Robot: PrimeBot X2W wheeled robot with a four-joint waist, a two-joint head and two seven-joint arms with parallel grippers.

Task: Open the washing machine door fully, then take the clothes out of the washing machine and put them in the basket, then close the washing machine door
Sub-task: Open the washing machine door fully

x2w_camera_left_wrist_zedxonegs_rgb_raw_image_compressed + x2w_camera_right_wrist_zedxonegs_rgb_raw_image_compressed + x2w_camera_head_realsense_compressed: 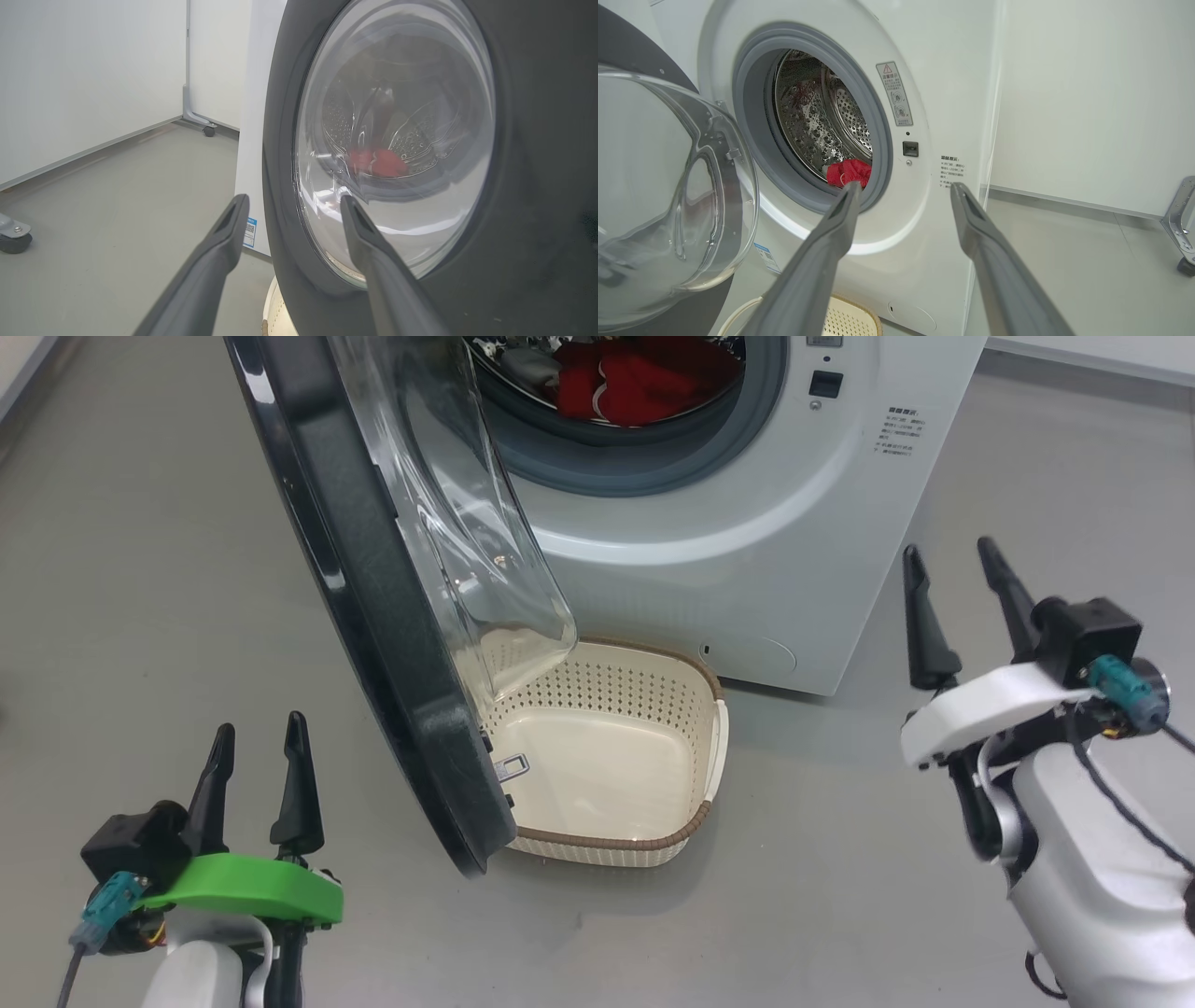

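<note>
Black left fingers (300,784) and right fingers (924,625) spread, empty.

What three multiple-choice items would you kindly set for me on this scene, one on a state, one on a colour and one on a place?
1. The washing machine door is: A shut; B swung open; C taken off.
2. The rim of the basket is: A brown; B blue; C red.
3. The clothes lie: A in the basket; B inside the washing machine; C draped over the door.

Answers:
1 B, the door stands out from the machine's front, over part of the basket.
2 A, a brown woven-look band runs round the cream body.
3 B, the red fabric shows inside the machine's round opening, and the basket holds no fabric.
</note>
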